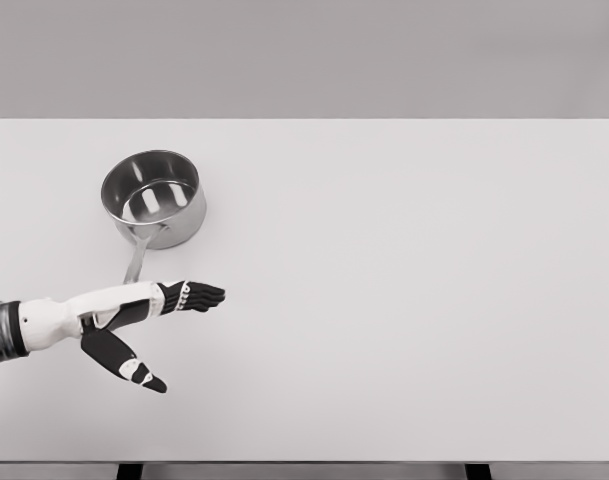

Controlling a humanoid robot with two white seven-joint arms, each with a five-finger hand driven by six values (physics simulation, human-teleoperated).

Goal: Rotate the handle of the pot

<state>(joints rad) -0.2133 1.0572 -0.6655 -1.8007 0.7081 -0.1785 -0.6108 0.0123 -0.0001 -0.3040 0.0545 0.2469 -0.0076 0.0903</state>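
On the left part of the white tabletop [404, 300] stands the pot [154, 198], a shiny steel saucepan, upright and with nothing visible inside. Its handle [136, 262] (thin, flat and metallic) runs from the pot's near wall toward the robot, slanting slightly leftward.

Just below the pot, the left robot hand [149, 325] reaches in from the picture's left edge on a white arm. The hand is open and holds nothing: the dark fingers [199, 295] stretch out flat, pointing rightward, and the thumb [129, 365] splays away from the pot, toward the tabletop's near edge. The handle's free end meets the top of the hand near the wrist in this view; whether they actually touch cannot be told from here. The fingertips lie to the right of the handle's end, apart from the pot's wall.

Right of the pot, the tabletop stretches wide and pale.
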